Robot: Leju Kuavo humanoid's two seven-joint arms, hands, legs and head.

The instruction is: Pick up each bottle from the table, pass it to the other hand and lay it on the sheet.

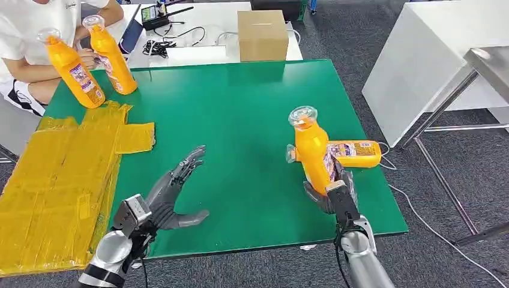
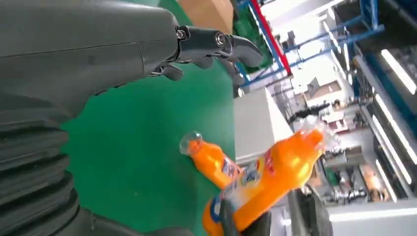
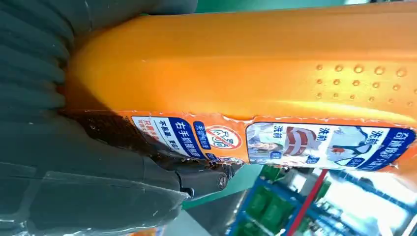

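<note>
Green surface (image 1: 240, 120) w/ grey carpet around. Right hand (image 1: 331, 193) has fingers clamped on base of upright orange bottle (image 1: 312, 150), cap up, lifted above surface. Second bottle (image 1: 354, 153) lies on its side just behind those fingers. Left hand (image 1: 171, 195) hovers w/ fingers apart, holding nothing. Yellow sheet (image 1: 54, 180) lies to the left of left hand; a person (image 1: 30, 36) sits behind two more bottles (image 1: 111, 57) at far corner.
</note>
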